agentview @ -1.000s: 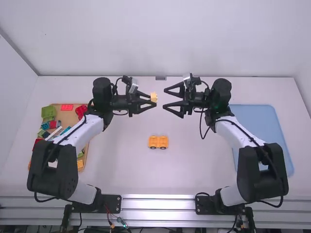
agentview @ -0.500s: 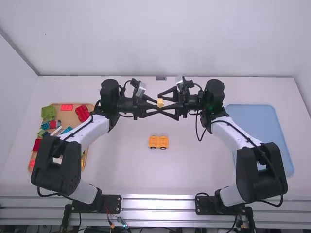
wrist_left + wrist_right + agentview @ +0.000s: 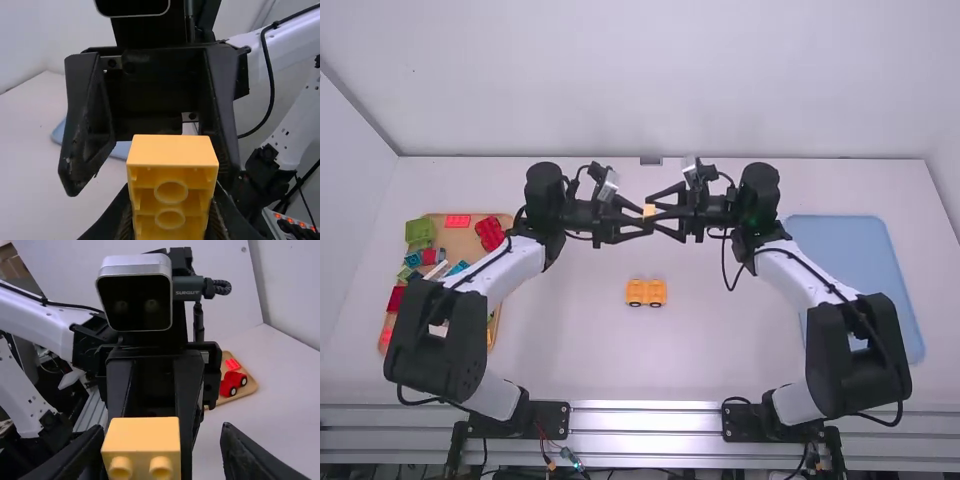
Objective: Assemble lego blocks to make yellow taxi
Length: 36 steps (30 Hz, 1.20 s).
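Above the far middle of the table, the left gripper (image 3: 642, 217) is shut on a yellow block (image 3: 649, 211), facing the right gripper (image 3: 656, 210). From the left wrist, the left gripper (image 3: 171, 227) pinches the block (image 3: 172, 187), whose hollow studless side is visible. At the right wrist, the right gripper (image 3: 161, 440) stands open around the block (image 3: 141, 445), whose studs show; the block is nearer the left-hand finger, with a wide gap to the other. A yellow wheeled base (image 3: 646, 292) rests mid-table.
A wooden tray (image 3: 459, 238) of mixed coloured bricks lies at the left, partly under the left arm. On the right is a light blue tray (image 3: 868, 262), partly behind the right arm. A red wheeled piece (image 3: 233, 383) sits on the wooden tray.
Both grippers have moved toward each other, the left one carrying the yellow block rightward and the right one coming left, until the right gripper's fingers surround the block. The wheeled base has not moved.
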### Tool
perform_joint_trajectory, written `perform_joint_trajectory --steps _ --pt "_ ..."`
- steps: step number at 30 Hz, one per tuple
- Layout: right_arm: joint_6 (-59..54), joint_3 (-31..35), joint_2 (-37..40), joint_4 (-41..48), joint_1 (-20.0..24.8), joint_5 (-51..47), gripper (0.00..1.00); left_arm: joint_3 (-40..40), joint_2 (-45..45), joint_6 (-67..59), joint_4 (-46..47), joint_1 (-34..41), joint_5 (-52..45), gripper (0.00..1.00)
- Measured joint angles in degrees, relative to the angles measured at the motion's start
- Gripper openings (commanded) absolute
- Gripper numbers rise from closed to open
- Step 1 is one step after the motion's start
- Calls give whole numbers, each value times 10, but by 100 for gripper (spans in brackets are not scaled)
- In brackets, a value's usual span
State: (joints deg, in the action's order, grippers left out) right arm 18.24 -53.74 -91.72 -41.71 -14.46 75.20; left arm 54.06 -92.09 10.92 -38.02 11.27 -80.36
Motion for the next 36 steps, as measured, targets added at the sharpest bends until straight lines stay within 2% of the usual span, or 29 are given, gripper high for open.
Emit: perform_joint_trajectory --steps 1,7,8,9,10,11,12,20,24,25,26,27,29,30,32,36 --pt "-2 0 0 0 0 0 54 0 0 0 1 0 -1 2" --pt "-5 0 0 -1 -1 5 41 0 0 1 3 0 1 2" --pt "-5 0 0 -1 -2 7 33 0 0 1 5 0 3 17" --pt "-6 0 0 -1 -2 7 30 0 0 2 5 0 5 26" --pt "-6 0 0 -1 -2 8 27 0 0 2 5 0 6 43" --pt "-6 0 0 -1 -3 5 19 0 0 2 3 0 5 85" --pt "-6 0 -1 -4 -3 3 16 0 0 2 2 0 3 99" --pt "31 0 -1 -93 7 -9 12 0 0 2 15 0 2 99" --pt "38 -2 -1 -38 32 -64 10 0 0 0 75 0 46 99" --pt "26 -3 -1 17 43 -100 4 0 0 -8 121 0 84 99" --pt "16 -4 -1 59 49 -125 3 0 0 -18 149 0 108 99" --pt "-2 -5 -1 131 59 -175 2 0 0 -34 195 0 149 99" --pt "-23 -5 0 202 67 -230 2 0 0 -50 239 0 201 99" --pt "-47 -7 4 277 70 -289 3 0 0 -63 275 0 262 99" --pt "-93 -14 14 403 63 -389 4 0 0 -69 314 0 378 99" --pt "-161 -56 21 558 33 -516 5 0 0 -47 333 0 548 99"
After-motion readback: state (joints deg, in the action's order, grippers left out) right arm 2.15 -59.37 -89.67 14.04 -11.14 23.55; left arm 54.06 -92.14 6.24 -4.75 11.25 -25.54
